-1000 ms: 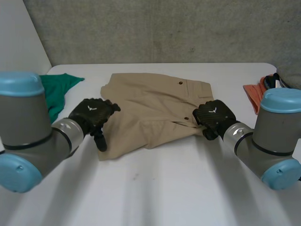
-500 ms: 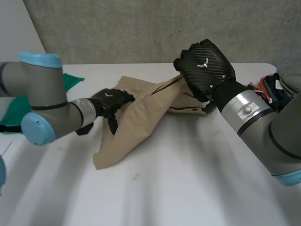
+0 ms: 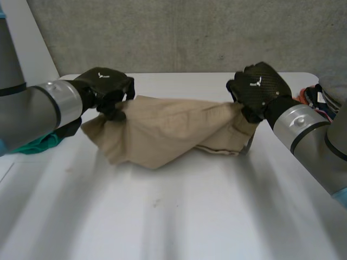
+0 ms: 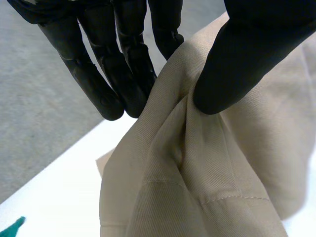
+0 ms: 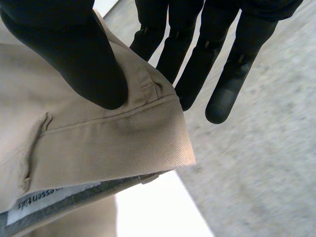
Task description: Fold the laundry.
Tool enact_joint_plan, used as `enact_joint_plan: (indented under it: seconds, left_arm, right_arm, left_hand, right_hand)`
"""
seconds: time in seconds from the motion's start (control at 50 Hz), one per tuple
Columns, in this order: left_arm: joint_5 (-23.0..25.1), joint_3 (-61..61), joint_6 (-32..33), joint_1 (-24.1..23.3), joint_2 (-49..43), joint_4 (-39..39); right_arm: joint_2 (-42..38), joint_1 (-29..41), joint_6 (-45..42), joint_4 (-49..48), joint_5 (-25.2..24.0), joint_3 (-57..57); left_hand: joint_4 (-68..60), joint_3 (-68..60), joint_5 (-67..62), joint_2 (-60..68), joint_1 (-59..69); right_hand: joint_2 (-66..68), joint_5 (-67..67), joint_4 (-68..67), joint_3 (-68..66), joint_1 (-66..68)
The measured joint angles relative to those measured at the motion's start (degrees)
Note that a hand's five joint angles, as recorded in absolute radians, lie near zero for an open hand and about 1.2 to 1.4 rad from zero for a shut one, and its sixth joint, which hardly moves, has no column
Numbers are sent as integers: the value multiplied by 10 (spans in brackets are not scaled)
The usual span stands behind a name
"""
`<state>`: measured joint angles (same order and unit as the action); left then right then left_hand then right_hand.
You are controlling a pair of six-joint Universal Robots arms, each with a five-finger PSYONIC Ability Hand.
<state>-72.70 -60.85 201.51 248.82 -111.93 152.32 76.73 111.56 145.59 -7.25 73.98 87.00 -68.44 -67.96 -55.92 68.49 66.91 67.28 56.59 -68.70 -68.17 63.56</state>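
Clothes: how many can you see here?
3. Tan garment held up between the left hand and right hand; a green cloth beside the left arm; a colourful bundle by the right arm, maybe more.

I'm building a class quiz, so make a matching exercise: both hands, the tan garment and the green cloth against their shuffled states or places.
1 left hand
2 right hand
3 tan garment
4 green cloth

A stretched between both hands
B pinching the garment's waistband end
C lying on the table, held by no hand
D pinching a bunched fold at the garment's other end

Pairs: 1-D, 2-B, 3-A, 4-C.
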Motion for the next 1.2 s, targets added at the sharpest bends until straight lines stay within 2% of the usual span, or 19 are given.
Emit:
enact_joint_plan:
  seconds: [0.08,0.16,0.28,0.34,0.44,0.54,0.6,0.72,0.78,0.9,0.98,1.1,1.18,1.2]
  left_arm:
    - [11,-12,35,3,12,-38]
    - [14,0,69,7,18,-110]
    - [17,79,53,12,78,-162]
    - [14,120,28,17,111,-151]
    - [-8,217,-44,39,175,-85]
    - [-32,270,-82,49,182,-16]
    - [-48,301,-94,50,158,34]
    - [-54,326,-91,43,77,69]
    - [-48,328,-83,36,-1,83]
    - [-29,302,-69,31,-101,116]
    - [-13,280,-56,29,-180,169]
    - [-6,299,-40,29,-314,270]
    - [-16,355,-33,32,-385,307]
    - [-16,355,-33,32,-385,307]
  right_arm:
    - [2,2,-6,50,-3,-5]
    - [8,9,-8,110,2,-25]
    - [57,19,15,157,20,-96]
    - [79,21,34,157,28,-130]
    - [122,12,102,141,46,-220]
    - [127,-4,154,114,53,-277]
    - [106,-13,190,89,58,-315]
    - [49,2,204,71,73,-332]
    - [1,18,203,65,89,-326]
    - [-75,34,193,40,109,-291]
    - [-126,42,180,3,122,-263]
    - [-228,53,151,-118,154,-240]
    - [-297,54,139,-227,171,-247]
    - [-297,54,139,-227,171,-247]
  left_hand:
    - [0,0,0,0,0]
    - [0,0,0,0,0]
    - [-2,-1,0,0,0]
    - [-2,-1,-1,0,0]
    - [-2,-2,-8,0,0]
    - [-2,-2,-8,1,0]
    - [-2,-2,-8,1,0]
    - [-2,-2,-8,1,0]
    - [-2,-2,-8,1,0]
    - [-2,-2,-8,1,0]
    - [-2,-2,-8,1,0]
    - [-2,-2,-8,1,0]
    - [-2,-2,-8,1,0]
    - [-2,-2,-8,1,0]
  right_hand:
    - [0,0,0,0,0]
    - [0,0,0,0,0]
    - [0,0,0,0,0]
    - [0,0,0,0,0]
    - [0,0,0,0,0]
    - [0,0,0,-1,0]
    - [0,0,0,-2,0]
    - [0,0,0,-2,0]
    - [0,0,0,-2,0]
    - [0,0,-1,-2,12]
    - [0,0,-1,-2,13]
    - [0,0,-1,-2,15]
    - [0,0,-1,-3,15]
    - [0,0,-1,-3,15]
